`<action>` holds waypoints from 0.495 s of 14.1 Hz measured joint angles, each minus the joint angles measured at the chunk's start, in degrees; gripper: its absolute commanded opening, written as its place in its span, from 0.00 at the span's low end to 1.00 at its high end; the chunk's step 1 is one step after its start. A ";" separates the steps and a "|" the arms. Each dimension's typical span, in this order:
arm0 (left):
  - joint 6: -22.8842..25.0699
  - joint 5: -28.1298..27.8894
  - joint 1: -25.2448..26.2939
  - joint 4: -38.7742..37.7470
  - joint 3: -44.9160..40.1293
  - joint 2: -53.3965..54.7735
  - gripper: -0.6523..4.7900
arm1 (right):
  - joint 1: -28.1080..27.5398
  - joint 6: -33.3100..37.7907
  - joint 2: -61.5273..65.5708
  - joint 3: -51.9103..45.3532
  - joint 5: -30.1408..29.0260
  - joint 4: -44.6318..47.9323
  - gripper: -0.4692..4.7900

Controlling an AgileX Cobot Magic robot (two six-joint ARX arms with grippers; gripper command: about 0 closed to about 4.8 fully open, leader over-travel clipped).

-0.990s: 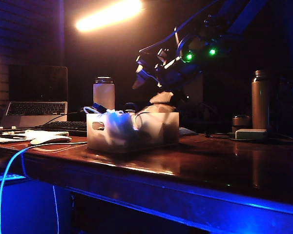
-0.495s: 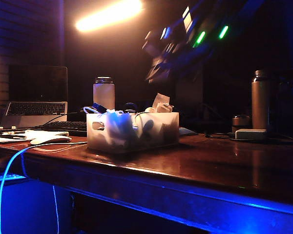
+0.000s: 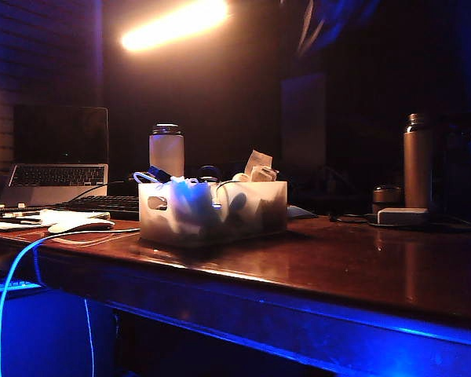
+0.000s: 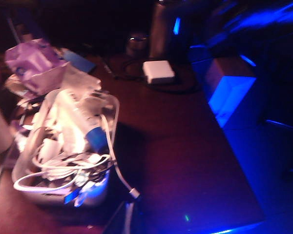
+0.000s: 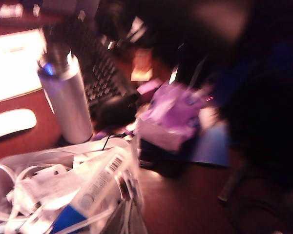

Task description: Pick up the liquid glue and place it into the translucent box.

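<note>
liquid glue in translucent box by bench's left front edge | right gripper closed, empty | left gripper: can't tell

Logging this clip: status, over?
Left gripper unseen; right gripper shut, empty. Liquid glue lying in translucent box on cables. Nothing obstructing.

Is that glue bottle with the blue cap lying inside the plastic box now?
Yes, in the left wrist view the liquid glue lies on top of the tangled cables inside the translucent box, blue cap toward its rim.
</note>
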 measured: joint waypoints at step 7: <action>0.22 0.33 0.00 0.02 0.00 0.00 0.11 | 0.00 -0.37 -33.97 -0.02 5.35 -20.59 0.09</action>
